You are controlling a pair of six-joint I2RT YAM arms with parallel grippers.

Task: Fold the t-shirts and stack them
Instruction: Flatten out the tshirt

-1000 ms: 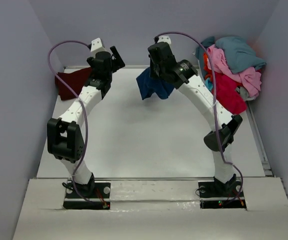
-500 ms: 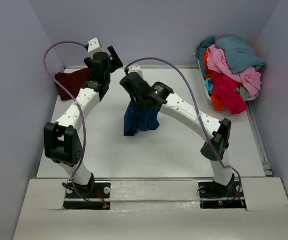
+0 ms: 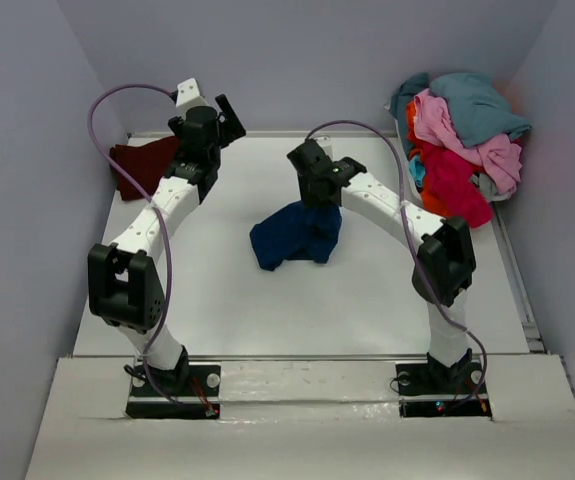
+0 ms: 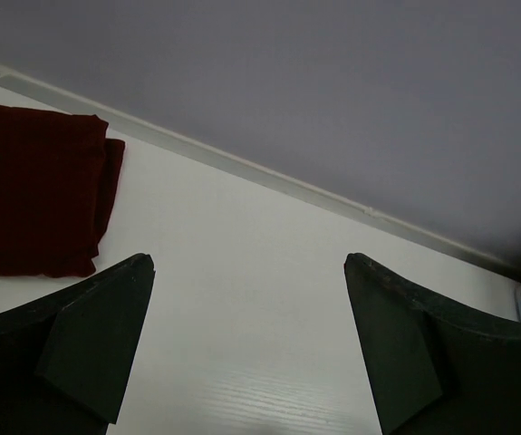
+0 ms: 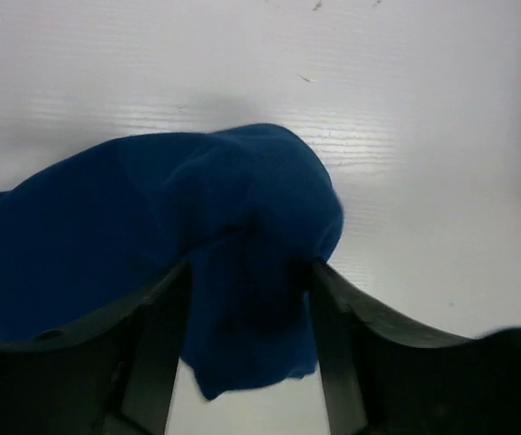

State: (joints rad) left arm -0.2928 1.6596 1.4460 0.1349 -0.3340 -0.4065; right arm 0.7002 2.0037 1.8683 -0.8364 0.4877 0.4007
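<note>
Right pincer (image 5: 249,272) partly open, navy t-shirt (image 3: 292,238) fold loose between jaws, heap's long axis left-right.

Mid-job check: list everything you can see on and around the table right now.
navy t-shirt: one, dark blue, crumpled mid-table
maroon t-shirt: one, dark red, folded flat, far left corner
t-shirt pile: one heap, teal, pink, red and orange, far right edge
table: one, white
left hand: one, black, open and empty, raised near the maroon t-shirt
right hand: one, black, fingers parted around a fold of the navy t-shirt; grip unclear
</note>
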